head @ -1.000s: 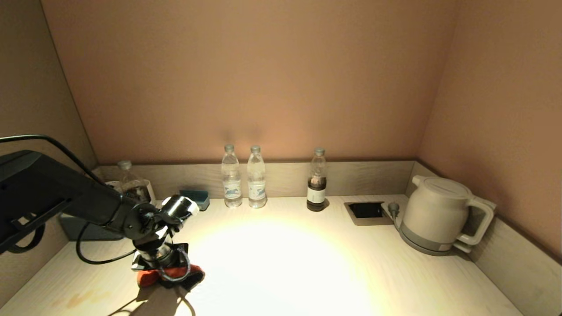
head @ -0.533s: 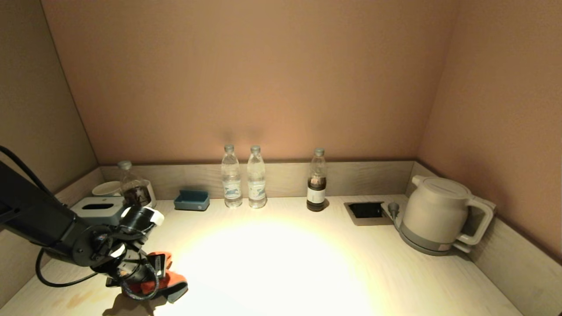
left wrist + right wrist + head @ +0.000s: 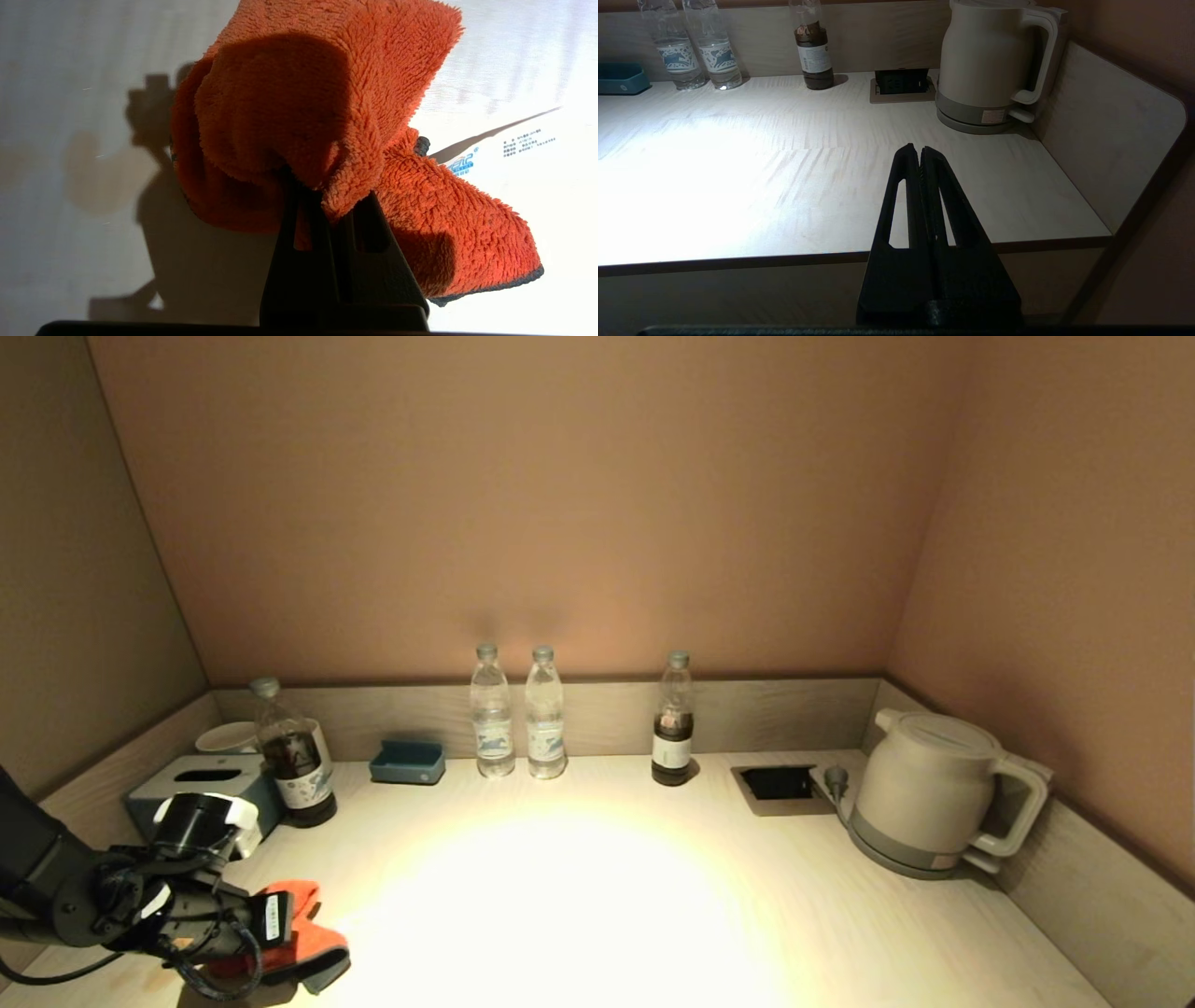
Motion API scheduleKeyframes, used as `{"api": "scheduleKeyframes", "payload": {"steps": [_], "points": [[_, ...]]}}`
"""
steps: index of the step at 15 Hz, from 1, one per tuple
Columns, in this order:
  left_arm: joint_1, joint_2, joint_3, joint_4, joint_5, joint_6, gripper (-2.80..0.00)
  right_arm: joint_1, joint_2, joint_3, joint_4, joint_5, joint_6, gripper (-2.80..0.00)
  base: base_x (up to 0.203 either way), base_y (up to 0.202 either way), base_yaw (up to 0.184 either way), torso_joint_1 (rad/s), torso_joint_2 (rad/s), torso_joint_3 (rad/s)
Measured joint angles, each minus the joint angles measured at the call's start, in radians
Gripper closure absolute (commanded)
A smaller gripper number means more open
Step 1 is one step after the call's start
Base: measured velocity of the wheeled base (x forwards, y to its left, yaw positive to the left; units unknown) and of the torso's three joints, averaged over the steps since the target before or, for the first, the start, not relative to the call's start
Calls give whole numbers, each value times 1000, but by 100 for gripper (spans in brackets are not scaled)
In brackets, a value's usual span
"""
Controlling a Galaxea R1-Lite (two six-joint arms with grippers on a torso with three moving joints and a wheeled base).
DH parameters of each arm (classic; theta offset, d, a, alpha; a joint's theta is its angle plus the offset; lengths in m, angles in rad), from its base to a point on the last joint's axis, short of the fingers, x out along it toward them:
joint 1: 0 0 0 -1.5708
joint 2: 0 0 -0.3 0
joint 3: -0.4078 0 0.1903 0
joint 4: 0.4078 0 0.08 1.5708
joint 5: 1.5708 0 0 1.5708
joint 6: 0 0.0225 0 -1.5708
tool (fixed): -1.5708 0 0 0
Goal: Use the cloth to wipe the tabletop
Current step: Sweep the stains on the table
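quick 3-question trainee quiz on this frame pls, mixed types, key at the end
1. True or false: the left gripper is shut on the cloth.
2. Where is the right gripper? A) resting on the kettle B) shut and empty, off the front edge of the tabletop C) holding a bottle
3. Fill in: in the head view, the cloth lies at the tabletop's near ____ corner.

Key: 1 true; 2 B; 3 left
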State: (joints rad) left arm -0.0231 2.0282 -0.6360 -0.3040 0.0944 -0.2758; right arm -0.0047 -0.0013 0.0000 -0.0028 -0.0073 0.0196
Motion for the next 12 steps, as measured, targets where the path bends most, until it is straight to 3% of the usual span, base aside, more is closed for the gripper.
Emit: {"api": "scheduleKeyframes", "payload": {"steps": [5, 12], "points": [[138, -22, 37, -5, -55, 55, 0, 0, 0, 0, 0, 0, 0, 0, 0, 0, 0, 0, 0, 0], [247, -26, 40, -5, -76, 87, 0, 0, 0, 0, 0, 0, 0, 0, 0, 0, 0, 0, 0, 0]]}}
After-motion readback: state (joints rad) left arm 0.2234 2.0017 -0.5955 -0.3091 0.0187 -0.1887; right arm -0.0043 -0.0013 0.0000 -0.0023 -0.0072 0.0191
